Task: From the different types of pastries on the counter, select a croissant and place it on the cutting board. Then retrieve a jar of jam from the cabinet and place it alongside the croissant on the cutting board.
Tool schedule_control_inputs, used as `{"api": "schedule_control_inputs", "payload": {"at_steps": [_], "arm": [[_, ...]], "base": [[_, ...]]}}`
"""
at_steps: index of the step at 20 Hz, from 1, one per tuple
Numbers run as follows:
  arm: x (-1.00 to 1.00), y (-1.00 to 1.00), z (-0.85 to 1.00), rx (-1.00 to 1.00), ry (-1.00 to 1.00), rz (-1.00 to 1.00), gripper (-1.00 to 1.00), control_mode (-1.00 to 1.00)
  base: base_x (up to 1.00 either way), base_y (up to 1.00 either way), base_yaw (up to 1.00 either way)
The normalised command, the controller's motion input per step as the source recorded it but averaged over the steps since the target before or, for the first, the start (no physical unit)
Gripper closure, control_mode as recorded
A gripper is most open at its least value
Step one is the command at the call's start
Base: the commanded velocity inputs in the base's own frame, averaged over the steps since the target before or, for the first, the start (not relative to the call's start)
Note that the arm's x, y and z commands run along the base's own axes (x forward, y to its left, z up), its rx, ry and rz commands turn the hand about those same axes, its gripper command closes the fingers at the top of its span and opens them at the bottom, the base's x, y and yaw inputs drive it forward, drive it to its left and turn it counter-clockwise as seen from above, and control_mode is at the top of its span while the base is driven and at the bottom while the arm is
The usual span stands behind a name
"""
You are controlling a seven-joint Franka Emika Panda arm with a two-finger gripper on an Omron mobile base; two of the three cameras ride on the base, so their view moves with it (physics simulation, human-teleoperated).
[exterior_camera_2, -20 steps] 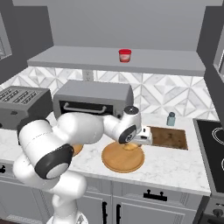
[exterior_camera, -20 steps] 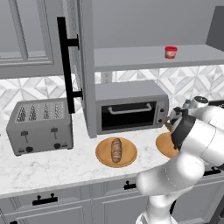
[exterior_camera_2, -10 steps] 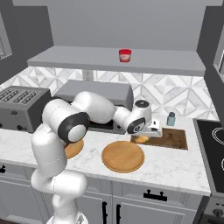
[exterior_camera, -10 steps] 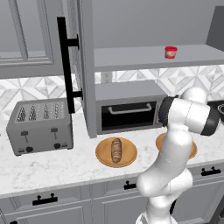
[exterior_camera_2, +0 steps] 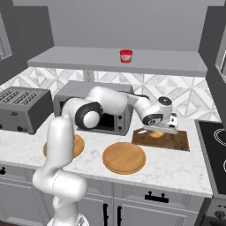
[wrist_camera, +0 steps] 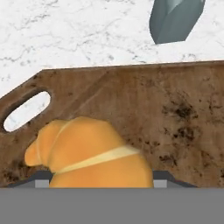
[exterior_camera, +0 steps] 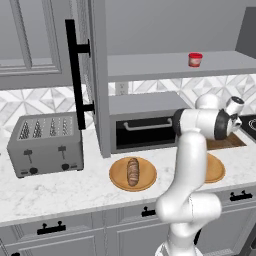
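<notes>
My gripper [exterior_camera_2: 157, 131] is shut on the golden croissant [exterior_camera_2: 155, 134], low over the left end of the dark cutting board [exterior_camera_2: 174, 141]. The hand view has the croissant [wrist_camera: 87, 153] between the finger tips, near the handle hole of the cutting board [wrist_camera: 175, 113]; I cannot tell whether it touches the wood. The red-lidded jar of jam [exterior_camera_2: 126, 56] stands on the shelf of the open cabinet [exterior_camera: 150, 65]. In the left base view my wrist covers the gripper, and the jar of jam [exterior_camera: 195, 59] is up on the shelf. The dark loaf [exterior_camera: 132, 171] lies on a round plate on the counter [exterior_camera: 75, 190].
An empty round wooden plate [exterior_camera_2: 124, 157] lies in front of the board. A grey-blue bottle [wrist_camera: 175, 17] stands just behind the board. A toaster oven [exterior_camera: 142, 131] sits under the shelf, a toaster [exterior_camera: 45, 145] at the left, a hob [exterior_camera_2: 216, 141] at the right. The cabinet door's black handle [exterior_camera: 75, 75] juts out.
The arm has swung right from above the empty round plate to the left end of the cutting board, with the croissant still in the gripper. Nothing else moved.
</notes>
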Motion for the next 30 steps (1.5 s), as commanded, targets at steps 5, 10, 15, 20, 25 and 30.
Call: {"api": "schedule_control_inputs", "payload": {"at_steps": [5,10,15,20,25,30], "arm": [[0.57,-0.48,-0.05,-0.05,0.0,0.0,1.0,-1.0],[0.11,-0.26,-0.38,-0.1,0.0,0.0,1.0,-1.0],[0.0,-0.1,-0.52,-0.07,0.0,0.0,1.0,-1.0],[0.0,0.0,-0.06,0.0,0.0,0.0,1.0,-1.0],[0.0,0.0,-0.25,-0.03,0.0,0.0,1.0,-1.0],[0.12,0.0,-0.23,-0.05,0.0,0.0,1.0,-1.0]], "base": [[0.0,0.0,0.0],[0.0,0.0,0.0],[0.0,0.0,0.0],[0.0,0.0,0.0],[0.0,0.0,0.0],[0.0,0.0,0.0]]}}
